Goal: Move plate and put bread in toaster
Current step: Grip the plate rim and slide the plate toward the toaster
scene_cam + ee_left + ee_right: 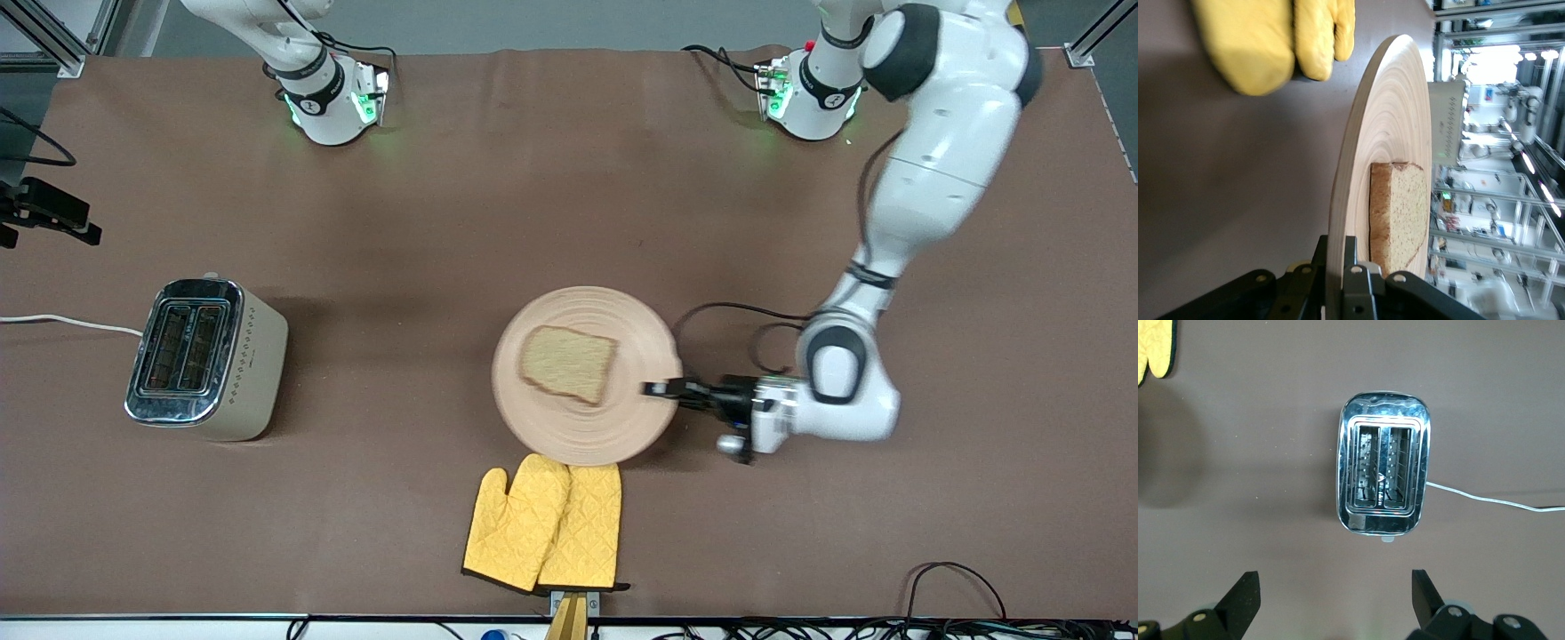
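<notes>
Brown desk (498,213). Left gripper (660,388), frame centre-right: clamped on plate (622,418) rim. Bread (569,363) on plate, frame centre. Yellow mitts (544,524) just below plate. Right gripper (1335,597): spread wide, over toaster (209,358), frame middle-left.

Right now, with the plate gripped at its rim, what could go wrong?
The left gripper pinches only the edge of the round tan wooden plate, so it could tip or slip. The loose brown wholegrain bread slice might slide off. The plate's near rim looks very close to the yellow quilted oven mitts and could snag.
</notes>
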You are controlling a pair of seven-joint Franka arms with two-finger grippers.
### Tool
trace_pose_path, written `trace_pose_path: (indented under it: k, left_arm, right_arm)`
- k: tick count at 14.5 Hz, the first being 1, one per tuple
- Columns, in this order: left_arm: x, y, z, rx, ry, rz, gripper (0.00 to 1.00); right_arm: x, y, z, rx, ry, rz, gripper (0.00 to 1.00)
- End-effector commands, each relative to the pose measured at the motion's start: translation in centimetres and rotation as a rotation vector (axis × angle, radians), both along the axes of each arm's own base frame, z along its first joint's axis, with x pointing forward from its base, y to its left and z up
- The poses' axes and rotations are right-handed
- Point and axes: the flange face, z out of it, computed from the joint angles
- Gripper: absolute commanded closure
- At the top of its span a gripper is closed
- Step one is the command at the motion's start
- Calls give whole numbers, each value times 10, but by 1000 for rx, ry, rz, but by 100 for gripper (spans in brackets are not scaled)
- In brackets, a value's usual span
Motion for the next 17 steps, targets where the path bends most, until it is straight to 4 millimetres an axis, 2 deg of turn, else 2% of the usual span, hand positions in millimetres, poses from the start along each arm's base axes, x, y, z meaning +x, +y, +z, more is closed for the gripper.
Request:
trace_pose_path:
  k: [1, 3, 5, 6, 7, 8, 9, 10, 11, 12, 13, 14, 15, 17]
  left_arm:
    - [-23, -72, -27, 9, 9, 29, 100]
    - [-48, -118, -53, 16, 24, 48, 100]
    - [-69, -147, -63, 8, 42, 59, 100]
    - [-76, -157, -63, 17, 33, 59, 100]
    - [-76, -156, -63, 22, 30, 62, 100]
    - [-75, -156, -60, 22, 32, 65, 96]
    - [-71, -153, -57, 22, 26, 69, 76]
    - [-67, -148, -55, 24, 21, 72, 44]
    - [-60, -143, -43, 24, 5, 77, 1]
    - [-44, -125, -28, 39, -8, 99, 0]
    - [-36, -104, -30, 80, -2, 101, 0]
    - [-27, -85, -22, 105, -4, 85, 0]
    - [-17, -66, -10, 115, 6, 63, 0]
    - [7, -14, 26, 151, 27, 2, 0]
  right_arm:
    - [17, 16, -27, 59, 2, 23, 0]
    - [33, 21, -50, 95, 5, 11, 0]
    - [40, 40, -80, 123, 30, -65, 0]
    - [43, 61, -97, 121, 28, -111, 0]
    - [44, 74, -113, 118, 22, -119, 0]
    - [46, 77, -130, 117, 12, -131, 0]
    - [45, 85, -150, 115, 12, -138, 0]
    - [39, 110, -178, 107, 22, -164, 0]
    - [33, 128, -200, 100, 22, -208, 0]
    - [27, 144, -218, 93, 27, -225, 0]
    - [21, 156, -231, 88, 33, -231, 0]
    - [15, 161, -245, 84, 37, -256, 0]
    - [9, 171, -261, 80, 33, -285, 0]
    - [-9, 203, -291, 76, 11, -323, 0]
